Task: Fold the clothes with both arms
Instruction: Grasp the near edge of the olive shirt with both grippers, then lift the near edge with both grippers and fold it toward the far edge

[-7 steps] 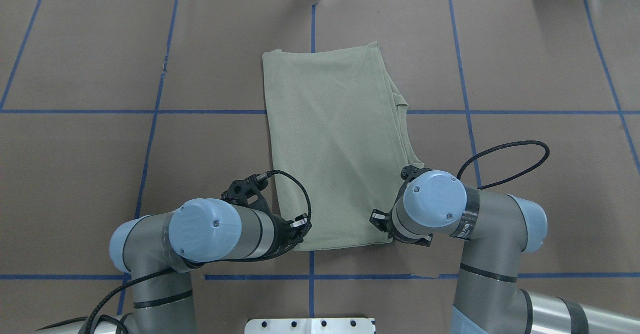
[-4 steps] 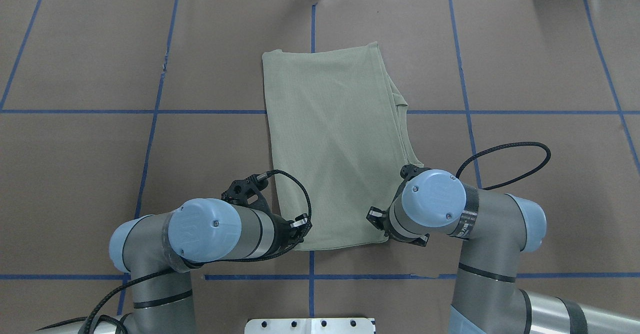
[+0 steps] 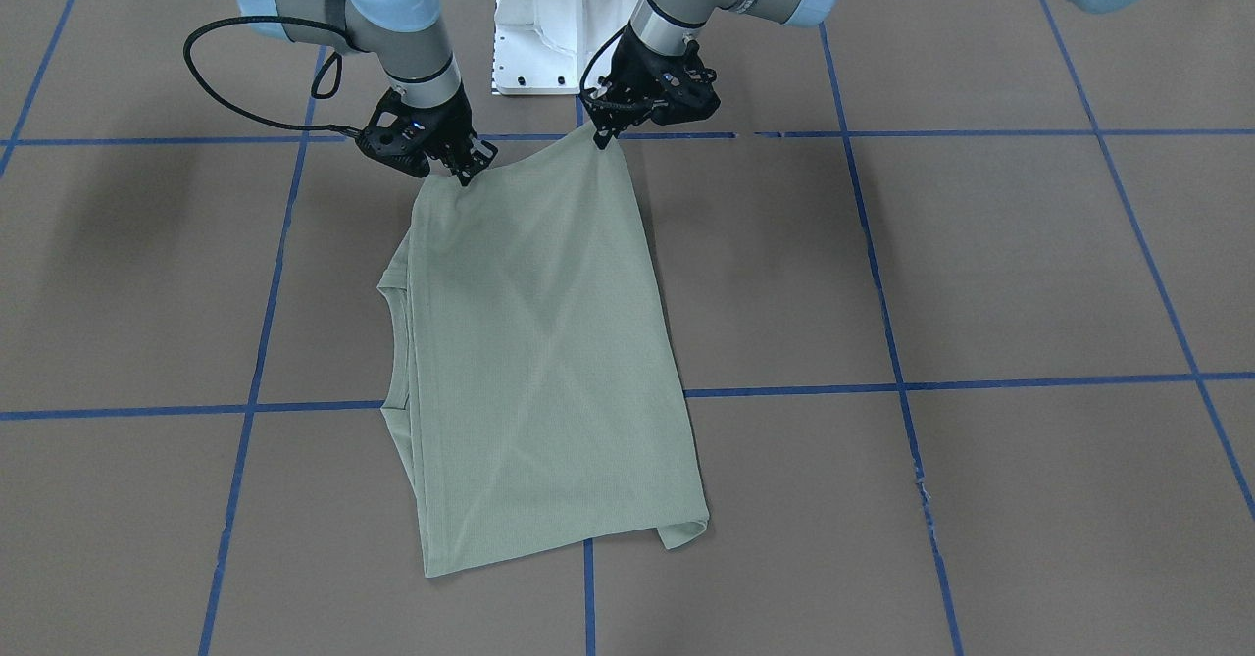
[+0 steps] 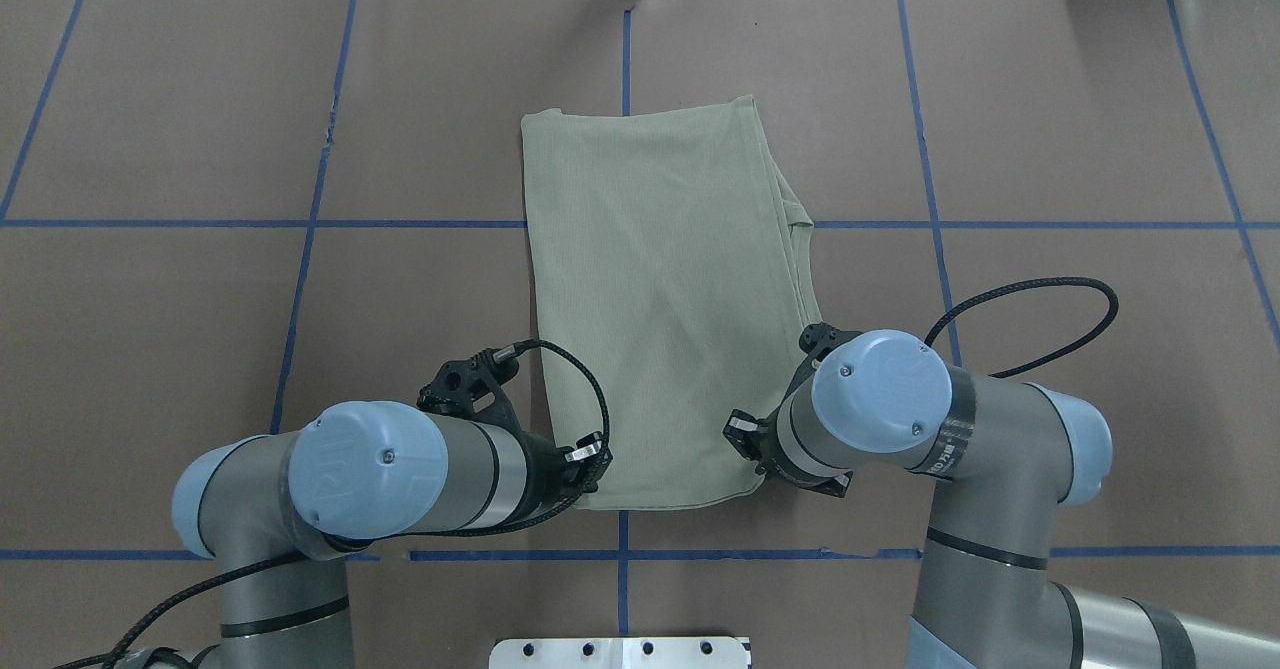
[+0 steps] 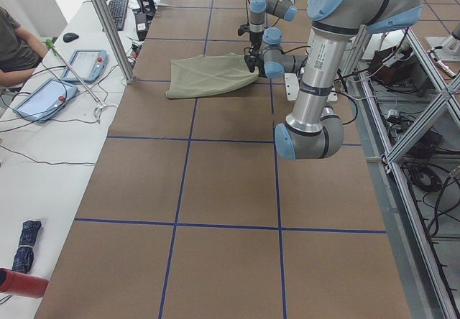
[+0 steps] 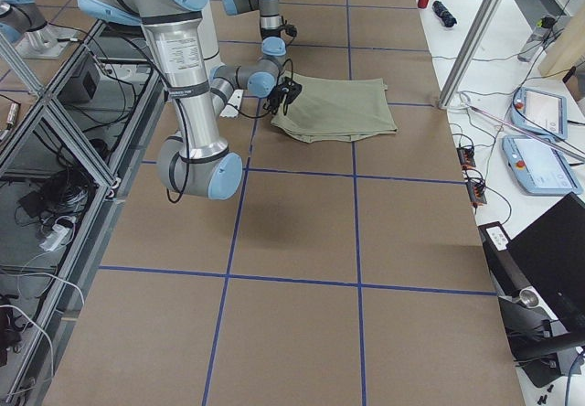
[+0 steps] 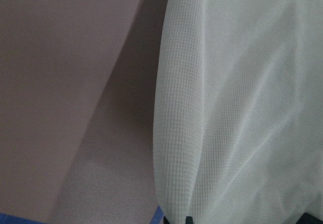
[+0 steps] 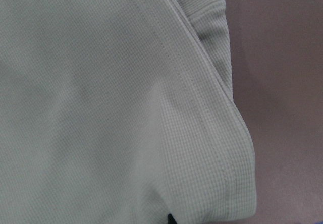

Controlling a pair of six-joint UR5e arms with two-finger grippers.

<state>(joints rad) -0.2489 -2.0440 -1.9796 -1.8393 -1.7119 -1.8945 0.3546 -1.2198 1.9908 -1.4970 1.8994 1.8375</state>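
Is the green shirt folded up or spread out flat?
Folded. The shirt is a narrow rectangle, no sleeves sticking out, with layered edges along one side.

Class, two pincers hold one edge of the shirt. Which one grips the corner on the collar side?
The right pincer: its corner of the shirt is on the side where the collar shows; the left pincer holds the plain folded side.

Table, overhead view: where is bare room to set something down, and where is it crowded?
Bare table lies on both sides of the shirt and beyond its far edge. Crowded: the shirt's near edge, where the left gripper and right gripper pinch its corners.
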